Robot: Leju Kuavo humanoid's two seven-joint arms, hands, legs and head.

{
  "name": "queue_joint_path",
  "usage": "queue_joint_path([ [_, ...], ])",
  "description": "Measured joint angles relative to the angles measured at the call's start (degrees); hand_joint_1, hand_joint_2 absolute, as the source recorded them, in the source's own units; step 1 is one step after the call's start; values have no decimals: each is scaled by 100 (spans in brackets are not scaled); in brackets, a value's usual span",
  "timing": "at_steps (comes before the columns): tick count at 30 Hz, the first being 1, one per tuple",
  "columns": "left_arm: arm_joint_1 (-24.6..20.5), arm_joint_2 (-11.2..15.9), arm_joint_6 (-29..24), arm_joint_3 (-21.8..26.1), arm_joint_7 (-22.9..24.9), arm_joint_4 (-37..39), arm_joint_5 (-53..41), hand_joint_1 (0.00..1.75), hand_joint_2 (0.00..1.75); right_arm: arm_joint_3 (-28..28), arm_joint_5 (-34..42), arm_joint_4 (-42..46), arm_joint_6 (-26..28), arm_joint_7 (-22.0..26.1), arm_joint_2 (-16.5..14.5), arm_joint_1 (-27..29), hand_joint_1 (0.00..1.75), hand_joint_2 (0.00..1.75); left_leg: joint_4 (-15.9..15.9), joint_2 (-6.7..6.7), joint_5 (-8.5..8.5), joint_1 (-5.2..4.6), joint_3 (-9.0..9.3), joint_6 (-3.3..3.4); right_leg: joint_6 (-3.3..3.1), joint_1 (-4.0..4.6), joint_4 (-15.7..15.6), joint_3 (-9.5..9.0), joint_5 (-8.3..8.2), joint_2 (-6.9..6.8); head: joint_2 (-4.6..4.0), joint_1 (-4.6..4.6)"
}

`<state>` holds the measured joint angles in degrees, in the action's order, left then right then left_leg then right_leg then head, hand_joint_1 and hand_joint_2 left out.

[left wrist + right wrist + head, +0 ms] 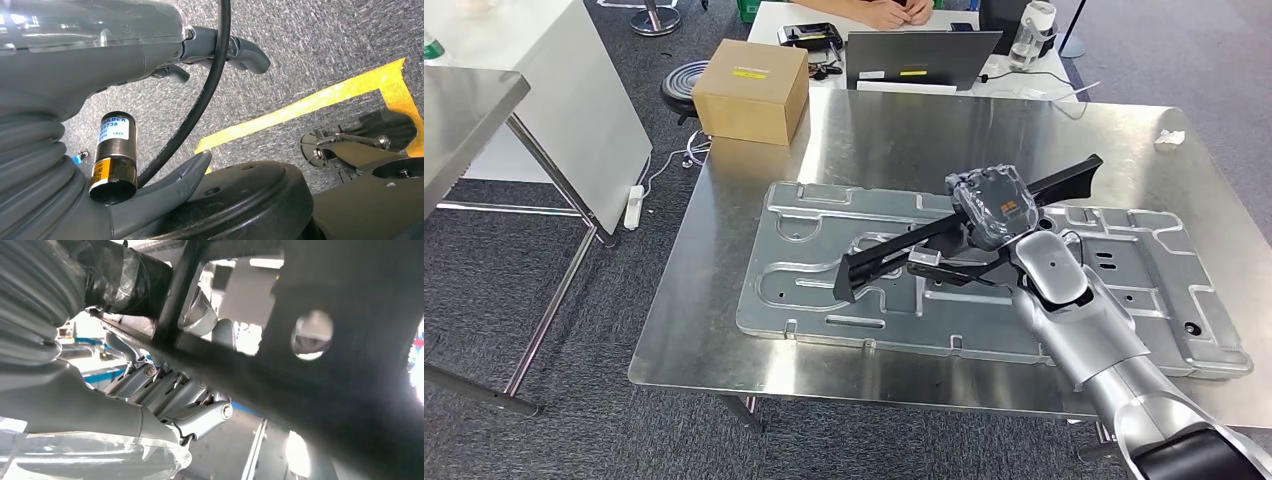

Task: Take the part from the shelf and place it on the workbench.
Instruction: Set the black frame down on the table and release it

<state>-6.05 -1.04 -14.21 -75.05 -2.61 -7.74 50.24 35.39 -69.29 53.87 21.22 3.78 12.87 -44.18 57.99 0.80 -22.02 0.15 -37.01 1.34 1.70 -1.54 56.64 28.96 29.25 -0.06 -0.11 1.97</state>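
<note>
Here, the right robot hand point(996, 205) grips a long black part point(894, 250), holding it slantwise over the big stamped metal plate point(824, 300) that lies across the steel surface point(904, 130), toward its near edge. The carry from the shelf looks done; what remains, by my judgement, is to lower the part and let go, since whether it already touches the plate cannot be told. The left robot hand point(220, 50) hangs over the carpet, fingers loosely curled, holding nothing

One black part point(964, 232), one stamped metal panel point(824, 240), one cardboard box point(752, 90), one laptop point(919, 58)
</note>
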Motion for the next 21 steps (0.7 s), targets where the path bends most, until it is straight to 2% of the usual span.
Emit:
queue_joint_path([
  [5,0,6,-2,-29,0,0,17,0,175,-81,72,-414,234,34,-34,40,175,175,0,0,0,0,4,0,0,0,0,-1,0,-1,0,0],
  [12,0,9,-2,-36,-16,0,78,0,175,-180,97,-658,220,74,-86,28,175,175,-3,0,0,2,17,0,0,1,-1,-11,1,-1,0,0],
  [16,1,10,-2,-38,-19,0,84,0,175,-215,116,-743,196,74,-115,30,0,0,-4,-1,0,2,23,0,1,0,-1,-18,1,-1,0,1],
  [21,4,14,-22,-42,-17,0,85,0,175,-253,130,-798,202,74,-123,28,0,0,-3,-11,0,1,40,1,2,-1,-2,-31,0,5,0,1],
])
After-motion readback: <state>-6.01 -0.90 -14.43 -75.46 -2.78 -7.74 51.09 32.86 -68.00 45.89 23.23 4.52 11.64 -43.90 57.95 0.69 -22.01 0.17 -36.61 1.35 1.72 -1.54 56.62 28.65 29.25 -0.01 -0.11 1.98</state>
